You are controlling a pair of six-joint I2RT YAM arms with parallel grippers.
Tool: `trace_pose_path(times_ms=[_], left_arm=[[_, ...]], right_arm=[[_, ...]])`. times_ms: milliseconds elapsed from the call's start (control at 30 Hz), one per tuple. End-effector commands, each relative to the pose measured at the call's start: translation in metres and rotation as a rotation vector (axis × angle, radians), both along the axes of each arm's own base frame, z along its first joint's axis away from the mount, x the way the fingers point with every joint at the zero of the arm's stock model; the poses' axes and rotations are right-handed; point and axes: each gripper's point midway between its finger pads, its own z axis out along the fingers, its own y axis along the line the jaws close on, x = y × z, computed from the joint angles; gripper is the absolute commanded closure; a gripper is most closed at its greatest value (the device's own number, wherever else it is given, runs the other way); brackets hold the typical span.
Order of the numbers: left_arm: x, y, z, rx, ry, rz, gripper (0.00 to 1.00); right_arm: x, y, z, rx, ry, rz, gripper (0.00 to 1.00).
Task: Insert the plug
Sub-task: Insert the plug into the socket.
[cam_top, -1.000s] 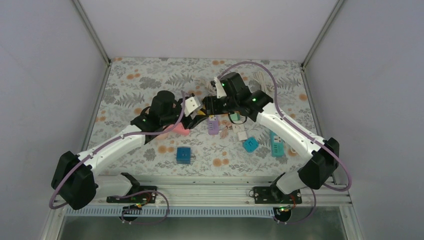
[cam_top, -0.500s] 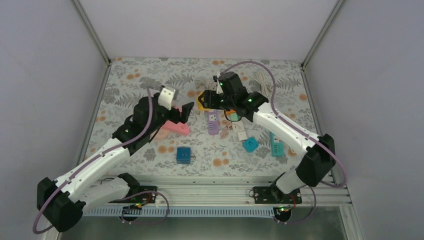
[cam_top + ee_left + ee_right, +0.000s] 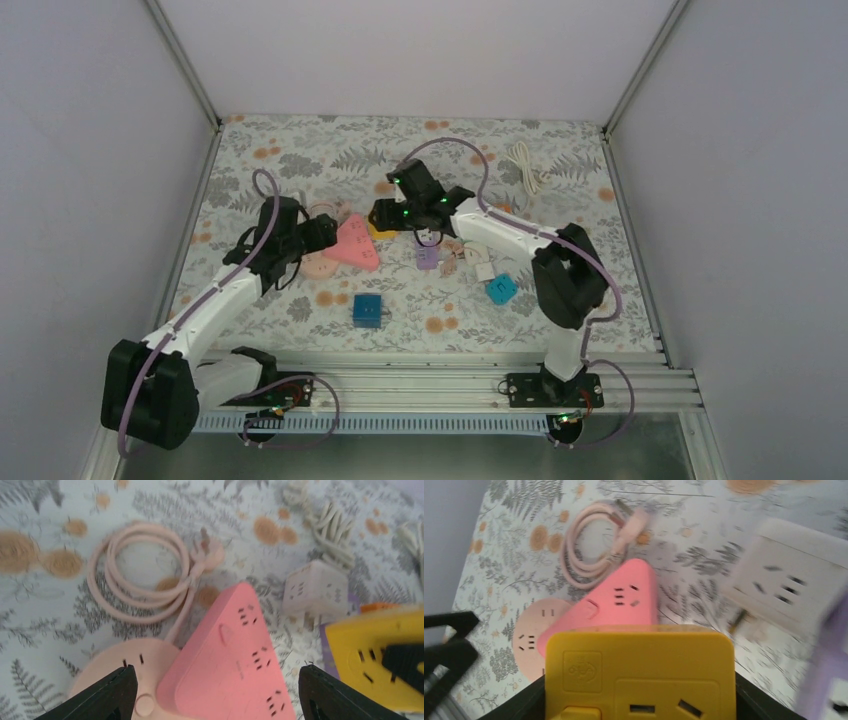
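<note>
My right gripper (image 3: pixel 385 216) is shut on a yellow socket adapter (image 3: pixel 639 675) and holds it well above the table, beside the right side of a pink triangular power strip (image 3: pixel 352 243). My left gripper (image 3: pixel 300 240) is open and empty. Its fingers straddle that strip (image 3: pixel 240 660) and a pale pink round socket (image 3: pixel 135 675). A coiled pink cable ends in a pink plug (image 3: pixel 210 555) that lies on the cloth beyond the strip. In the left wrist view the yellow adapter (image 3: pixel 380 655) shows at the right edge. The strip (image 3: pixel 624 600) and the coil (image 3: pixel 594 555) also show in the right wrist view.
A white cube adapter (image 3: pixel 315 587) stands right of the strip. A purple strip (image 3: pixel 427 258), small white parts (image 3: pixel 480 265), a teal cube (image 3: pixel 501 289) and a blue cube (image 3: pixel 367 310) lie nearer me. A white coiled cable (image 3: pixel 525 160) lies at the back right.
My left arm has swung back to the left and lowered, open, over the pink strip. My right gripper has carried the yellow adapter leftward to the strip's right side.
</note>
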Motion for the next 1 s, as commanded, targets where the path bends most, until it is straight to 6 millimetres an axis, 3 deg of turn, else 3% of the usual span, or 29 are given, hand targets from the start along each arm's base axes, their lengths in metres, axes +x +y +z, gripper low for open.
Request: trace_pose_path(times_ms=[0,233,533,967], left_arm=[[-0.008,-0.001,-0.022,-0.055,0.074,0.009,0.21],[-0.008,0.006,-0.051,0.008,0.147,0.007,0.32],[-0.004,0.001,-0.072,0.049,0.203,-0.046,0.44],[0.0,-0.006,-0.085,0.142,0.22,-0.182,0.53]], right_arm=[[0.015,0.048,0.024,0.098,-0.097,0.119,0.45],[0.033,0.064,0.006,0.027,-0.103,0.165,0.45],[0.038,0.078,-0.008,0.005,-0.09,0.228,0.45],[0.046,0.069,-0.04,-0.052,-0.016,0.125,0.47]])
